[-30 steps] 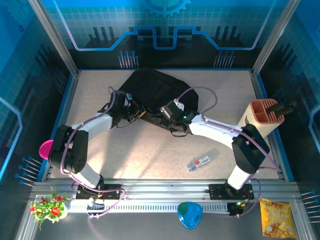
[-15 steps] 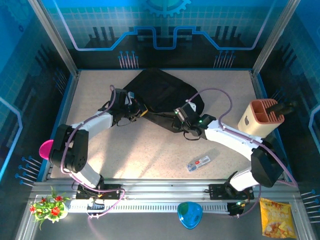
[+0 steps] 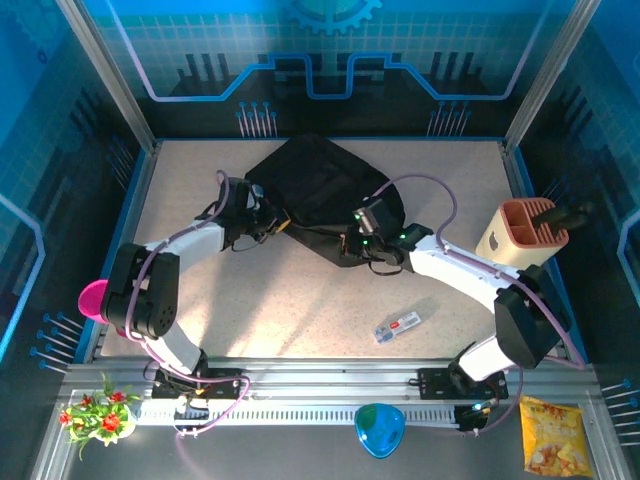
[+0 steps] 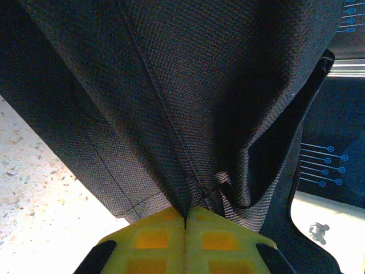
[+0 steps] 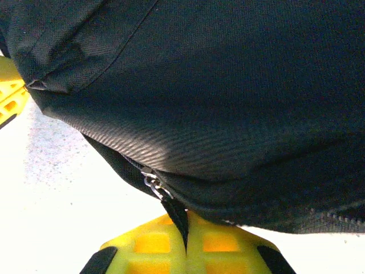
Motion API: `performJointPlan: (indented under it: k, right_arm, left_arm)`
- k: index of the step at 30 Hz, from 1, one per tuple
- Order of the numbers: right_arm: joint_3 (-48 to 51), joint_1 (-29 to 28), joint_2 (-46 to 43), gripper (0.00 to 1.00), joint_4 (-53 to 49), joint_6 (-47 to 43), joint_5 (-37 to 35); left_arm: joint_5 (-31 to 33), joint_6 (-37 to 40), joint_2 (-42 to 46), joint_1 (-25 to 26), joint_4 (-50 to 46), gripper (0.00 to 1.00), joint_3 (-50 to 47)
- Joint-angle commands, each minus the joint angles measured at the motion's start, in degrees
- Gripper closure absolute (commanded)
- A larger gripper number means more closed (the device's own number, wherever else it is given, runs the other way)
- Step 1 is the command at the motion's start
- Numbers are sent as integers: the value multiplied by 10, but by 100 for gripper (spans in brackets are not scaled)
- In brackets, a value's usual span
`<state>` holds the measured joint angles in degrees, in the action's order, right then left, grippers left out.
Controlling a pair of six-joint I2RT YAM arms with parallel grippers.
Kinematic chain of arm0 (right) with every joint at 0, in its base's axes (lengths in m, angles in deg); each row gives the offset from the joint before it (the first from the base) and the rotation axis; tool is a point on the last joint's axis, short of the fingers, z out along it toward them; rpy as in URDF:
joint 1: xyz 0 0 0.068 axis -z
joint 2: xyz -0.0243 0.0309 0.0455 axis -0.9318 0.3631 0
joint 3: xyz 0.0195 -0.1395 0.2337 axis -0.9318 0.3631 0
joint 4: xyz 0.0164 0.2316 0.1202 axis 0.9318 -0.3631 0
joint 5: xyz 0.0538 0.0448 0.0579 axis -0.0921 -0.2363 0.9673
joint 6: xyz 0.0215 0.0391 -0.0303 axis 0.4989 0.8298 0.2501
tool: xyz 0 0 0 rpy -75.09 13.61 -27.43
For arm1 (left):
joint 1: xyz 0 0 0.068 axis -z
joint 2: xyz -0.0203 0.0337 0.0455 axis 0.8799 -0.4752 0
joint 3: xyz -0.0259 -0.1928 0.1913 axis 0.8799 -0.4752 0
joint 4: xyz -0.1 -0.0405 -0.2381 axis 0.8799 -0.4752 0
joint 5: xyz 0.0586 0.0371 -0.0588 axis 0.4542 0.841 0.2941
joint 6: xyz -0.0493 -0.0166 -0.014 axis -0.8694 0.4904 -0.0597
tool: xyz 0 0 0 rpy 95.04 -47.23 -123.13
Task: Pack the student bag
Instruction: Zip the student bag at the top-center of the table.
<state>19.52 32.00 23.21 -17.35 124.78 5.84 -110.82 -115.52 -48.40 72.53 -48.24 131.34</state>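
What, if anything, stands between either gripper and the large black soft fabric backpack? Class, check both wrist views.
Nothing visible does. The left gripper is shut on a fold of the large black soft fabric backpack, and the right gripper is shut on its black zipper pull tab.

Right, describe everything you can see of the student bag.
The student bag is black, soft woven fabric with stitched seams, lying slumped on the speckled table toward its far side. The left gripper is shut on a fold of its cloth, bunching it into pleats. The right gripper is shut on the black tab of its zipper pull, below a small metal ring.
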Motion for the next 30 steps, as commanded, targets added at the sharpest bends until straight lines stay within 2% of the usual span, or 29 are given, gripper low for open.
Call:
performJointPlan:
  k: [1,7,12,17,23,30]
  right_arm:
    - [31,41,-29,100,17,-58,79]
    - [50,87,-36,100,8,-88,137]
    - [52,94,-34,100,39,-87,185]
    - [58,99,-39,100,9,-65,111]
    - [93,118,-71,100,3,-48,67]
    - [31,116,-41,100,-49,-64,28]
  left_arm:
    - [43,15,-19,-31,7,100,31]
    - [31,21,-40,-39,-5,100,51]
    - [26,21,-45,-40,-6,100,58]
    - [32,25,-44,-43,-13,100,60]
    - [35,36,-53,-50,-28,100,73]
    - [23,47,-84,-51,-45,100,107]
